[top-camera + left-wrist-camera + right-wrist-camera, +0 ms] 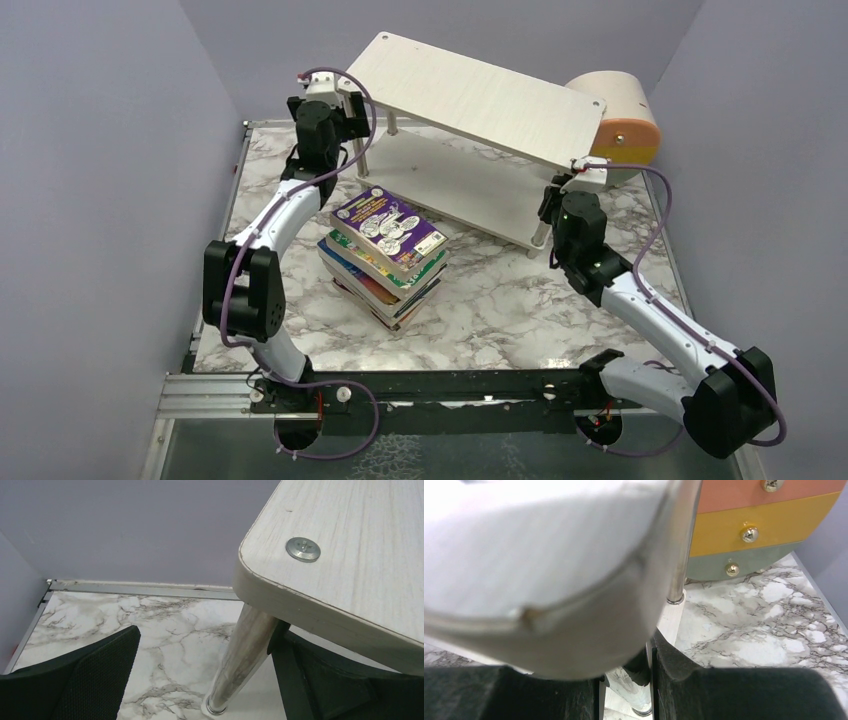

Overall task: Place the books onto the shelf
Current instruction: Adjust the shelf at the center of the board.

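The books (385, 255) lie in one stack on the marble table in front of the shelf (470, 95), a purple cartoon cover on top. My left gripper (350, 118) is at the shelf's left front corner. In the left wrist view it (210, 680) stands open, with a metal leg (245, 650) between the fingers, close to the right finger (325, 680), under the board's corner (350, 555). My right gripper (550, 205) is at the right front corner. In the right wrist view it (626, 690) is shut on the leg (631, 687) below the blurred board (549, 555).
A round beige-and-orange box (625, 125) lies behind the shelf's right end, its striped face (764, 525) close beyond the right gripper. Purple walls close in the table on three sides. The table's metal rail (145, 587) runs along the back.
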Robot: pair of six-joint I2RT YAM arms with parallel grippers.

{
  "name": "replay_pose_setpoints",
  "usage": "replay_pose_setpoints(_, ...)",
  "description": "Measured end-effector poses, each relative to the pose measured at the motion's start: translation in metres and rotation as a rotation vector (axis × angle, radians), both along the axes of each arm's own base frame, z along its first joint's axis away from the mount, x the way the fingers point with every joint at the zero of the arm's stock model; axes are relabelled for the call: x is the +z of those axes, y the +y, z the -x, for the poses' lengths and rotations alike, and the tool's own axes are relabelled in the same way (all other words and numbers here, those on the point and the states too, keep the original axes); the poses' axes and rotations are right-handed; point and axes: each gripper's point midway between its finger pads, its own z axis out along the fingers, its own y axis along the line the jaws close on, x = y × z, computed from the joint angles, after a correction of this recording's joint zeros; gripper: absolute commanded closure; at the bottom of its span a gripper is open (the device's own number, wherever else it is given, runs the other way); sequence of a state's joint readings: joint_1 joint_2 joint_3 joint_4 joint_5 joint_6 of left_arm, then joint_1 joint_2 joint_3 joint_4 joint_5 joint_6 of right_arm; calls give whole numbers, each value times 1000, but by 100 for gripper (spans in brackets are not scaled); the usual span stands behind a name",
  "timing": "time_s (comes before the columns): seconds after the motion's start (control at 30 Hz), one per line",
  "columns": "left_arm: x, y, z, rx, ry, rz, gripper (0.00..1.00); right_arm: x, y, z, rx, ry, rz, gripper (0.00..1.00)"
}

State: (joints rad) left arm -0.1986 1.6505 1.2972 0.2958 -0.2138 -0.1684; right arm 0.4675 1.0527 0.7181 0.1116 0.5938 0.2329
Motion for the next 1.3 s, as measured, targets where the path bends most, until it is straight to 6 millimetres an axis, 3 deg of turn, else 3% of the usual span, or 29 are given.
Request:
replay_pose_setpoints(0.37,-8,-25,-39,-102,-8,4,4,-2,-6,3,-29,10,3,99)
replay_pose_setpoints(0.67,-16,-33,-51,-133,-5,9,4,-3,-7,4,-34,10,2,99)
replay_pose_setpoints(0.87,-22,-31,-49,-113,2,23,4,-3,-7,5,-33,12,3,80)
replay_pose_setpoints(1.0,-29,-26,-32,-77,14,37,4,-3,-9,8,-34,13,3,68)
replay_pose_setpoints(1.07,-29,-22,-20,-55,17,39,4,-3,-10,10,-36,10,-5,58)
replay_pose_setpoints(1.17,-28,-12,-1,-15,30,32,4,7,-13,14,-57,-30,-64,30)
replay_pose_setpoints(1.3,-24,0,14,34,42,15,4,26,-20,21,-79,-90,-114,26)
